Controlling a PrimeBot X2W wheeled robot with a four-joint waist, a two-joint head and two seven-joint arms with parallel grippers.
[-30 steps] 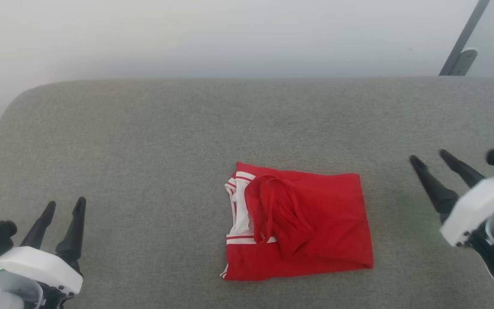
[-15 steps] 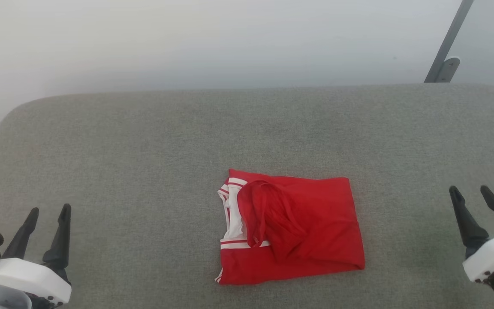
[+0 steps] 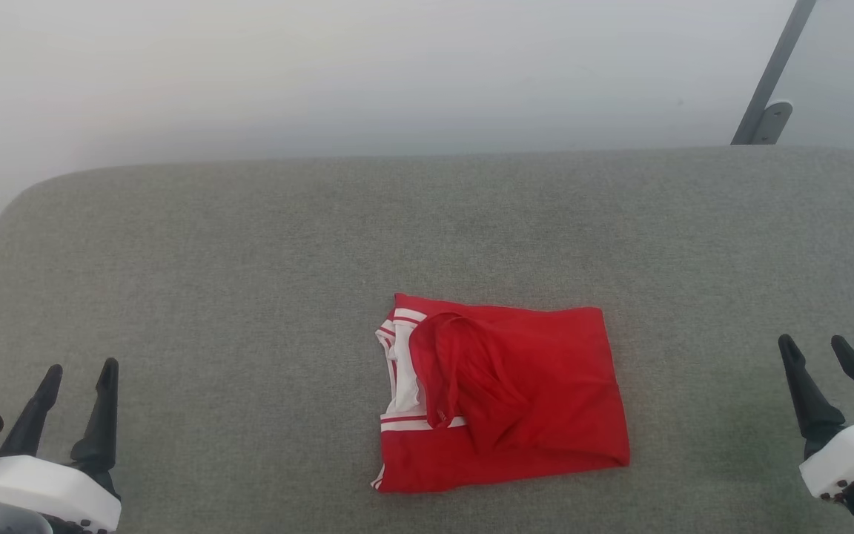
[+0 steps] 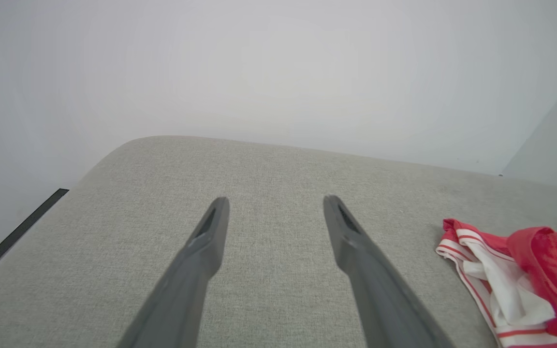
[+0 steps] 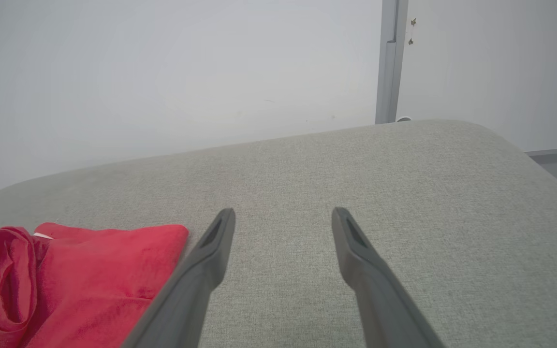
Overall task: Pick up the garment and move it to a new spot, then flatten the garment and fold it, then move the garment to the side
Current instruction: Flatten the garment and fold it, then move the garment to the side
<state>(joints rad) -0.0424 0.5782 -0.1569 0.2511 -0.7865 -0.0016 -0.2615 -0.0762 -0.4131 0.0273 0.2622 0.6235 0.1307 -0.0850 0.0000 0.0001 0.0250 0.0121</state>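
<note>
Here, the soft red jersey-style garment, with white sleeve panels and red-and-white striped trim, lies folded into a rough rectangle on the grey woven upholstered surface; it sits between the two end effectors and touches neither. The left gripper, two long dark fingers on a white wrist housing, has its fingers spread apart with nothing between them; the garment lies off to its right and slightly ahead, well apart, with the white-and-striped edge turned toward this gripper. The right gripper likewise stands with its fingers parted and empty; the garment lies to its left, its plain red side nearest, and a clear strip of grey fabric separates them in the head view. A loose red fold bunches on top of the garment, nearer its striped end; ahead of both sets of fingertips the surface runs to a rounded far edge below a pale plain wall; a slim grey metal post rises beyond the right gripper.
</note>
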